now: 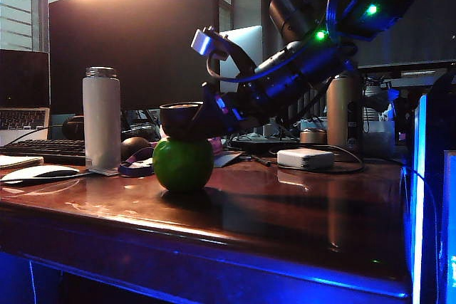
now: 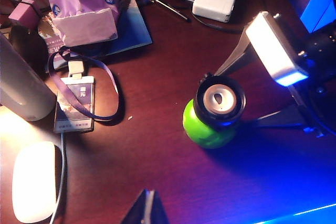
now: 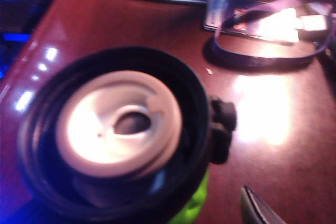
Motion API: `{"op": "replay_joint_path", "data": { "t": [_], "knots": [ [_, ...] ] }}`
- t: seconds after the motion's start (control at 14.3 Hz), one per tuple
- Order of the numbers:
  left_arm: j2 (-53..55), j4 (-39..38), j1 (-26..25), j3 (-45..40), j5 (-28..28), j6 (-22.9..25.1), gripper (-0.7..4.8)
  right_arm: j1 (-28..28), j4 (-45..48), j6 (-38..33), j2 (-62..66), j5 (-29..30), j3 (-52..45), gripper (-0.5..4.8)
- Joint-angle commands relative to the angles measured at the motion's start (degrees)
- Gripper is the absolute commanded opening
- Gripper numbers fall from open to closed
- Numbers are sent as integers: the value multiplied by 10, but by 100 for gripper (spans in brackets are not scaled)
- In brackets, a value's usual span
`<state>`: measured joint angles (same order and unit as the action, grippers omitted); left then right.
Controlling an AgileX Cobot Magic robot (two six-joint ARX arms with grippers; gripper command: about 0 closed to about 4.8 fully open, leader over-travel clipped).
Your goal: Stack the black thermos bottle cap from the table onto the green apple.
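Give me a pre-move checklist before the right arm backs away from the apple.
1. Black thermos bottle cap sits on the green apple: ok.
2. Cap level, open side up: ok.
3. Right gripper open: ok. Whether its fingers are clear of the cap: cannot tell.
4. Apple resting on the table, nothing touching it there: ok.
5. Left gripper away from the stack: ok.
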<state>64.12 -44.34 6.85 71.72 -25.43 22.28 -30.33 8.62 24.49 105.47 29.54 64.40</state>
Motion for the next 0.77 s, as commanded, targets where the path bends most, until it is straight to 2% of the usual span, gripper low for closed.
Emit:
{"op": "replay_joint_path", "data": {
  "t": [0.07, 0.77],
  "knots": [
    [-2, 7, 0, 2, -3, 2, -6, 7, 0, 6, -5, -5, 1, 479],
    [-2, 7, 0, 2, -3, 2, -6, 31, -42, 26, -22, -25, 1, 479]
  ]
}}
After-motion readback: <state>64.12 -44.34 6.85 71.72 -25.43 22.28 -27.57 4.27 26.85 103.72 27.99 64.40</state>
